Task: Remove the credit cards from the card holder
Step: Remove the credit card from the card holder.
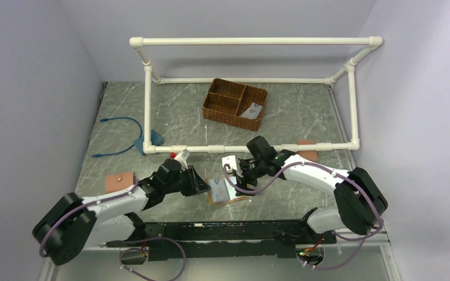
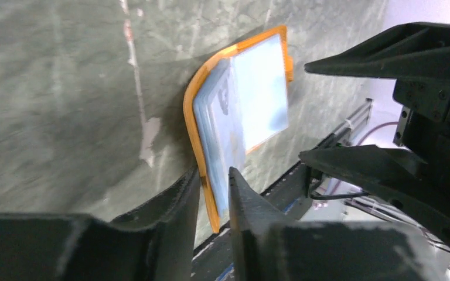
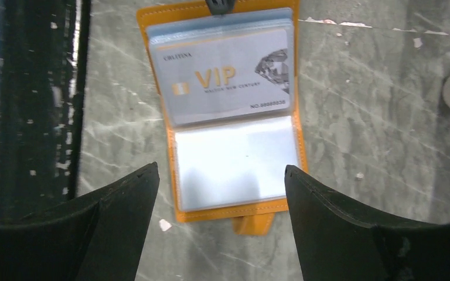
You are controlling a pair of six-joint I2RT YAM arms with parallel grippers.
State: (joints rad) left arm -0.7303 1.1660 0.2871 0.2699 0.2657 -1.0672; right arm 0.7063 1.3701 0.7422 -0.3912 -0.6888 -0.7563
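Orange card holder (image 2: 252, 99), blurred, edge partly behind left gripper (image 2: 214, 175).

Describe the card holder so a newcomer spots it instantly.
On the grey table, look at the near edge between left claw and right claw. The card holder lies open: orange rim, pale blue sleeves, unlike the pinkish-brown wallet and salmon wallet.

Boxed in by pale lavender walls (image 1: 29, 88) left, back and right. Noted grey-green marbled table (image 1: 293, 117), white-veined, chipped in places. Found white pipe frame (image 1: 252, 41) standing across it, divided wicker basket (image 1: 228, 119) inside, blue cable (image 1: 117, 119) looped at left, black rail (image 1: 234, 225) along near edge. Lit evenly.
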